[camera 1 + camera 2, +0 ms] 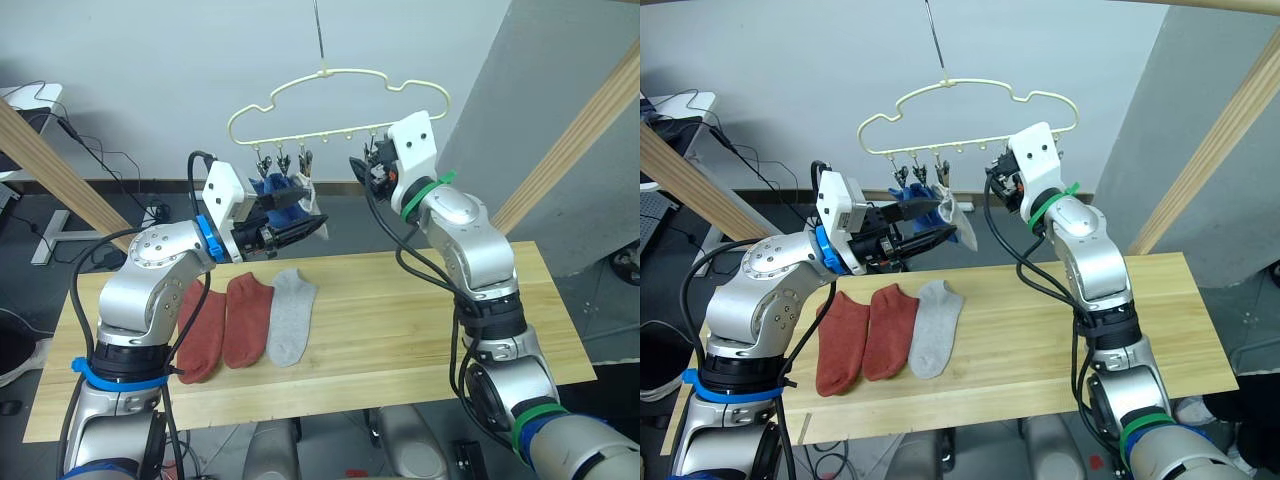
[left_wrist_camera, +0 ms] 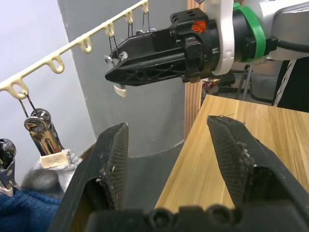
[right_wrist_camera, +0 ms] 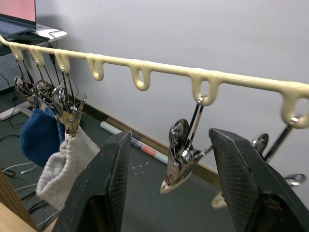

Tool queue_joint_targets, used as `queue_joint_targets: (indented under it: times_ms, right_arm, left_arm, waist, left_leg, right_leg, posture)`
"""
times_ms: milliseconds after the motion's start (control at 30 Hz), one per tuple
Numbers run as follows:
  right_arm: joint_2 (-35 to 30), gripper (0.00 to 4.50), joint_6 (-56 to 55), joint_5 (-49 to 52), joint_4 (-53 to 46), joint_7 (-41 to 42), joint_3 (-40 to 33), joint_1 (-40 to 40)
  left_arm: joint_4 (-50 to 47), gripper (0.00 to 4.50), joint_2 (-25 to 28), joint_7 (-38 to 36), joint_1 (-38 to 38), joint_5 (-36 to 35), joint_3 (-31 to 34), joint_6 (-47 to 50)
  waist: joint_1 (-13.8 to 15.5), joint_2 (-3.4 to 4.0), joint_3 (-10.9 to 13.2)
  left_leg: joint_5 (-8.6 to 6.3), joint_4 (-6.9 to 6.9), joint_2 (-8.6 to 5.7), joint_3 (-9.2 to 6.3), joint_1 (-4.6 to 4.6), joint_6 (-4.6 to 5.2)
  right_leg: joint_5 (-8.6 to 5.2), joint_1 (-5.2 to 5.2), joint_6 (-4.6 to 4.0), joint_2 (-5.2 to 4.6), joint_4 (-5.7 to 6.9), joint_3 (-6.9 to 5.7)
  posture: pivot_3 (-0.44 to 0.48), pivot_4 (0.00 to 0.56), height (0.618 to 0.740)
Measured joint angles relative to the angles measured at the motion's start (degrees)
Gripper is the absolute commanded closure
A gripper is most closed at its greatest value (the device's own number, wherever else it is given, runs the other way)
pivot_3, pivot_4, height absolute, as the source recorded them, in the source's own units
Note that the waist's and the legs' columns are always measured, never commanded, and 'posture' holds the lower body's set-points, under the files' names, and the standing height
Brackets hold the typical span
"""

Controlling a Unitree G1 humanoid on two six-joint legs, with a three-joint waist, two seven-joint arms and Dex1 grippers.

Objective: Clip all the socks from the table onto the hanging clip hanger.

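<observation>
Overhead, the clip hanger (image 1: 340,105) hung from its metal hook (image 1: 318,35) above the far edge of the table (image 1: 420,320), with two blue socks (image 1: 272,189) and one light grey sock (image 1: 948,210) already pinned to the clips at its left end. Three more socks lay side by side on the table's left half: two rust red socks (image 1: 225,325) and a second grey sock (image 1: 291,315), toes toward the near edge. The left arm was bent at the elbow and raised, its left gripper (image 1: 300,218) reaching level just in front of the clipped socks; the left wrist view showed its fingers (image 2: 113,159) spread apart and holding nothing. The right arm rose steeply from the table's right side, forearm nearly upright, wrist tipped toward the hanger's right end. The right gripper (image 3: 169,183) stood just before an empty silver clip (image 3: 181,154) dangling from the hanger's lower bar, fingers wide apart and clear of it. Slanted wooden poles (image 1: 50,165) framed the scene on both sides.
</observation>
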Motion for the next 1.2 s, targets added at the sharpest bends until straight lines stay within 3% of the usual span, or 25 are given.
queue_joint_targets:
  times_ms: [700,1200]
  right_arm:
    - [2.9,1.85,-3.5,2.1,6.0,-3.2,-0.5,-2.1]
    - [2.9,1.85,-1.4,1.9,4.8,-8.0,-0.5,-0.4]
  left_arm:
    - [-0.1,1.64,-0.1,0.2,0.2,0.1,0.0,0.0]
    - [-0.2,1.64,-0.2,0.2,0.7,0.1,-0.5,0.1]
  waist:
    - [0.0,0.0,0.0]
    - [0.0,0.0,0.0]
  left_leg:
    - [0.0,0.01,0.01,-0.01,-0.01,0.0]
    - [0.01,0.02,0.01,-0.01,-0.02,0.0]
  right_leg:
    - [0.02,-0.01,-0.02,0.0,0.02,-0.02]
    - [0.02,-0.01,-0.03,0.0,0.04,-0.01]
  posture:
    - [-0.161,0.231,0.74]
    - [-0.167,0.238,0.74]
